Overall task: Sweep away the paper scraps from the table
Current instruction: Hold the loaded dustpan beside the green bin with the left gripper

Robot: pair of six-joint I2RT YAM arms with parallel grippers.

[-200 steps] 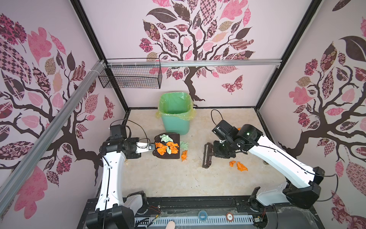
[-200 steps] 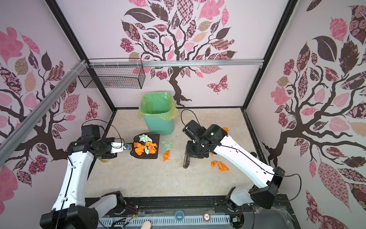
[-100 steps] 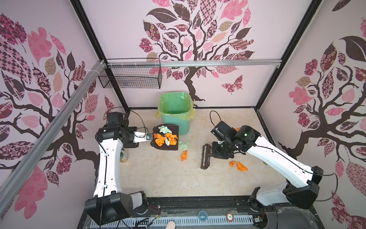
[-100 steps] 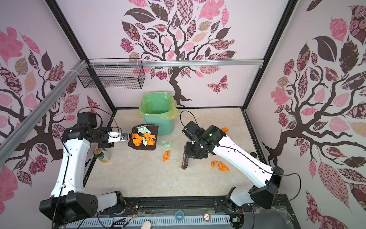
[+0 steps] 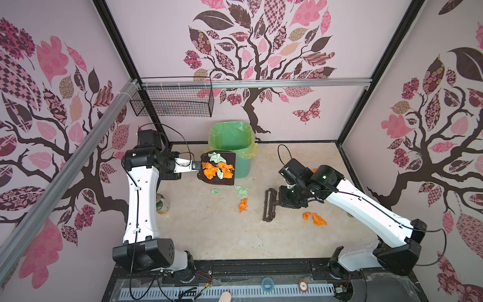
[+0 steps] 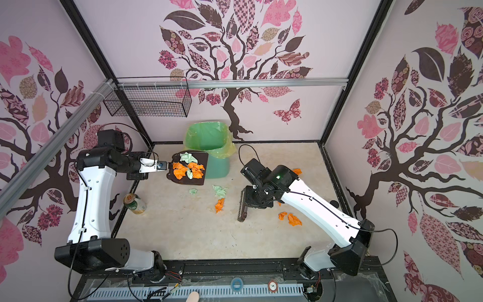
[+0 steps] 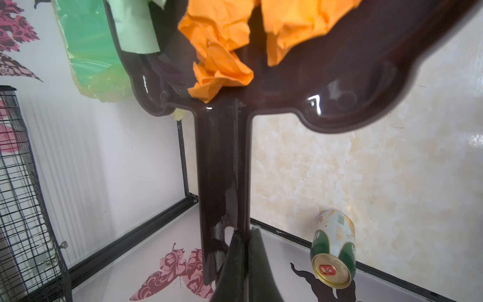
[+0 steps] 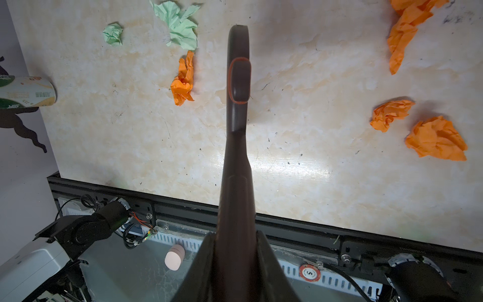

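The left gripper is clenched on the handle of the dark dustpan, which hangs level above the table with a heap of orange and mint paper scraps on it. The green-lined bin stands just beside the pan at its 1 o'clock in both top views. The right gripper grasps the brush, held low near the table's middle.

The step in hand looks like the emptying. It should go best if the pan stays flat until its front lip is past the bin's rim, and only then tilts, slowly, since the wads are light and lie loose near the edge. The liner's slack fold could snag the lip.

Loose on the table are 2 mint wads and 1 orange wad at the pan's 5 o'clock, and 2 orange ones at the brush's 4 o'clock.
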